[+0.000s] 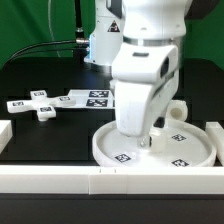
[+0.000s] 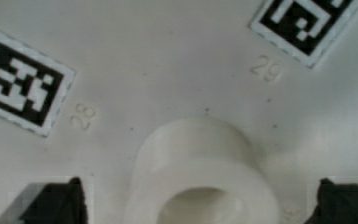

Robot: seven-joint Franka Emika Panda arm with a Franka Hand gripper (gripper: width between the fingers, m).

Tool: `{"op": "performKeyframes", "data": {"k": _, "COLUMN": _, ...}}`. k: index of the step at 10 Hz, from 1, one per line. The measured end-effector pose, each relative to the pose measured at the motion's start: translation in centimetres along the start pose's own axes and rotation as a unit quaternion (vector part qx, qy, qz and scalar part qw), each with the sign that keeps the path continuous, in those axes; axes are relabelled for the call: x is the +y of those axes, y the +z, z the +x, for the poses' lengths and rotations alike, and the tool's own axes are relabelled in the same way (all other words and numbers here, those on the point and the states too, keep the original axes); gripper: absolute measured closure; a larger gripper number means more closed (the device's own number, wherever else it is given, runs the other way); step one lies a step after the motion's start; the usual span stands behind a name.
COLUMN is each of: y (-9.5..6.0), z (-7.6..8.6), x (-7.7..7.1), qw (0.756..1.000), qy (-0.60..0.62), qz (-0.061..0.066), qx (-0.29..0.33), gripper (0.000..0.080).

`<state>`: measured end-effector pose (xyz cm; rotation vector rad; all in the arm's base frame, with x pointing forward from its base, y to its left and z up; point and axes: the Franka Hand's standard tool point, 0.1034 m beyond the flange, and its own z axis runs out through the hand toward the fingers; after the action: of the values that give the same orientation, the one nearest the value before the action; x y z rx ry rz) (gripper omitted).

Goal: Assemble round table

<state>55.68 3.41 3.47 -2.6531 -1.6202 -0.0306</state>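
The large rimmed round disc lies flat on the black table at the front, tags up. My gripper hangs straight down over its middle. In the wrist view the disc fills the picture. Its short cylindrical hub rises from its middle, its hollow end toward the camera. My gripper is open. Its dark fingers stand wide on either side of the hub, with a gap on each side. The small cross-shaped piece lies on the table toward the exterior view's left, away from the gripper.
The marker board lies flat behind the disc, next to the cross-shaped piece. White border blocks run along the front, with one at the exterior view's left and one at its right. The arm's base stands at the back.
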Motion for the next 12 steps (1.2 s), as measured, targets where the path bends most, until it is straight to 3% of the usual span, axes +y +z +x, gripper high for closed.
{"op": "performKeyframes", "data": {"k": 4, "y": -4.2, "z": -0.8, "x": -4.2, "qw": 0.991, "qy": 0.135, "qz": -0.016, "qx": -0.001, "gripper": 0.0151}}
{"op": "performKeyframes", "data": {"k": 6, "y": -4.0, "z": -0.7, "x": -6.4, "qw": 0.987, "qy": 0.158, "qz": -0.022, "qx": 0.006, "gripper": 0.0151}}
{"op": "performKeyframes", "data": {"k": 9, "y": -4.0, "z": -0.7, "x": -6.3, "qw": 0.983, "qy": 0.181, "qz": -0.02, "qx": 0.006, "gripper": 0.0151}}
{"op": "performKeyframes", "data": {"k": 11, "y": -3.8, "z": -1.1, "x": -6.8, "qw": 0.947, "qy": 0.32, "qz": -0.019, "qx": 0.018, "gripper": 0.0151}}
{"op": "performKeyframes", "data": {"k": 12, "y": -3.5, "z": -1.1, "x": -7.4, "qw": 0.915, "qy": 0.403, "qz": -0.011, "qx": 0.018, "gripper": 0.0151}}
